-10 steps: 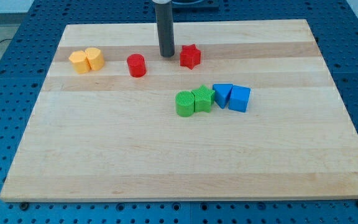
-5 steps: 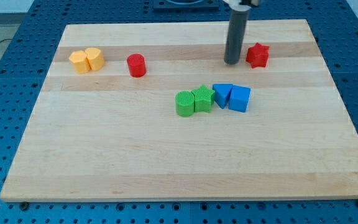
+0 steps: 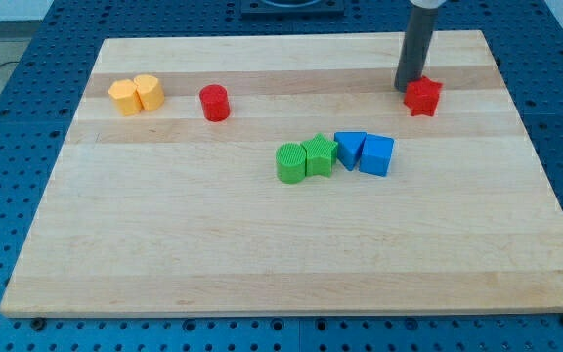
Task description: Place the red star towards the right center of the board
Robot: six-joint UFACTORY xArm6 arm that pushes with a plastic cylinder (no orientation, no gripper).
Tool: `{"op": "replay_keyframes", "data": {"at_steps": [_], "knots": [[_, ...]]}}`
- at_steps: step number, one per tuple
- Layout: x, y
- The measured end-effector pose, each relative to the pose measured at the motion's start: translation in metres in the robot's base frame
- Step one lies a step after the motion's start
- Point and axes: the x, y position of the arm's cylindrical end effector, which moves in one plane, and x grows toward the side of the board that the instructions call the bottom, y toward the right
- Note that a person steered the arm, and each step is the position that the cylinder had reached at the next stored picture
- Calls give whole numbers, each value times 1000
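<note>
The red star (image 3: 422,97) lies on the wooden board (image 3: 291,244) at the view's upper right. My tip (image 3: 409,88) stands right against the star's upper left side, touching it. The dark rod rises from there out of the view's top.
A red cylinder (image 3: 214,103) lies at the upper left of centre. Two yellow blocks (image 3: 136,94) sit together at the far upper left. A green cylinder (image 3: 289,162), a green star (image 3: 319,155) and two blue blocks (image 3: 367,153) form a row near the centre.
My tip has moved to the right along the top of the board, pushing the red star right and slightly down. The other blocks have not moved.
</note>
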Motion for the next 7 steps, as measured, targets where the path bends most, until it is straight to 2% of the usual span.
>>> {"op": "replay_keyframes", "data": {"at_steps": [3, 7], "knots": [[-15, 8], [45, 17]]}}
